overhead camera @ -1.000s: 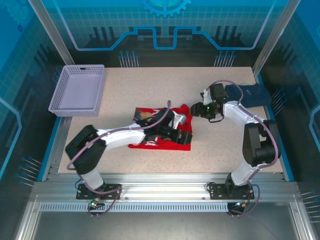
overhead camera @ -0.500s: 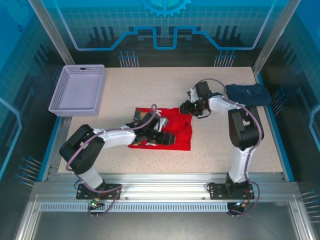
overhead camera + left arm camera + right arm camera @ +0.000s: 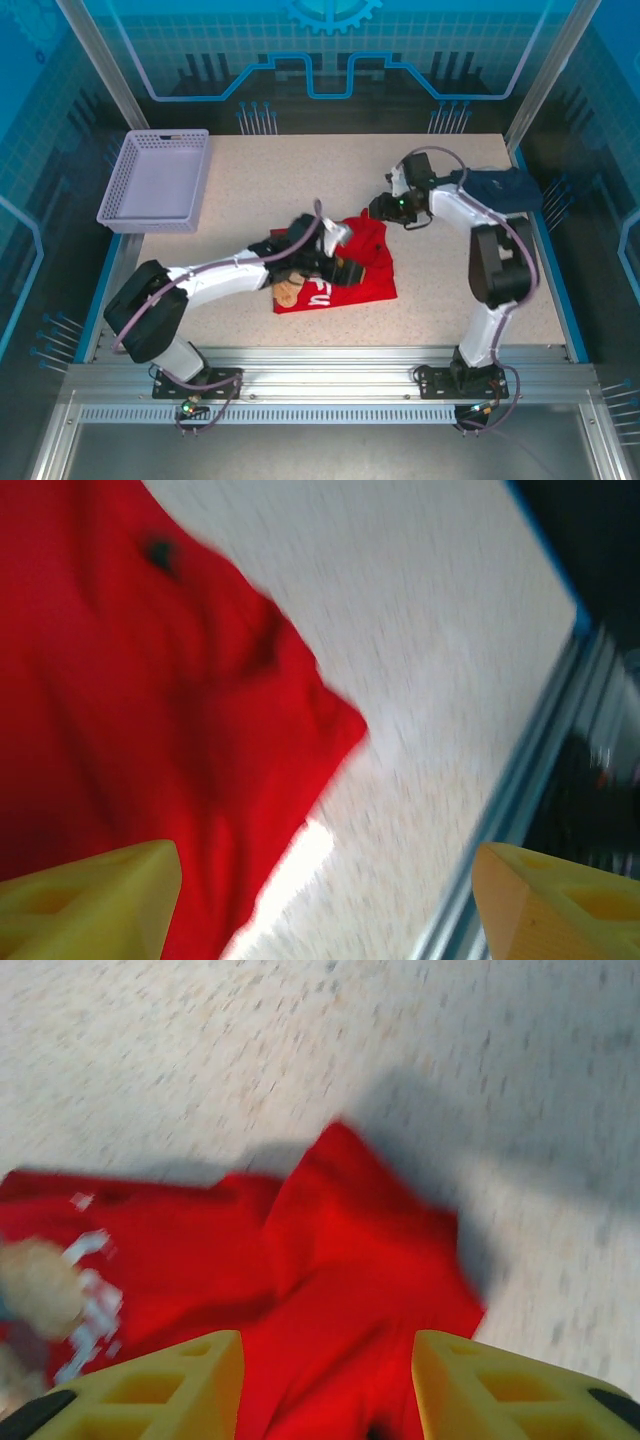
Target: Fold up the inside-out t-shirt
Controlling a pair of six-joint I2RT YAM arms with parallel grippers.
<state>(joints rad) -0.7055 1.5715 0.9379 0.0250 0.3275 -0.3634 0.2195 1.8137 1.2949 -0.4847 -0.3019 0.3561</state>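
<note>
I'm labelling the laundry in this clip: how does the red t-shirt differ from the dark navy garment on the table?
The red t-shirt lies rumpled near the middle of the table; the navy garment sits folded at the far right edge. The red t-shirt shows a tan-and-white print; the navy garment looks plain. Both are soft cloth on the table.

The t-shirt (image 3: pixel 365 262) has slid right and bunched up, its print (image 3: pixel 302 292) now showing at the near-left edge.
</note>
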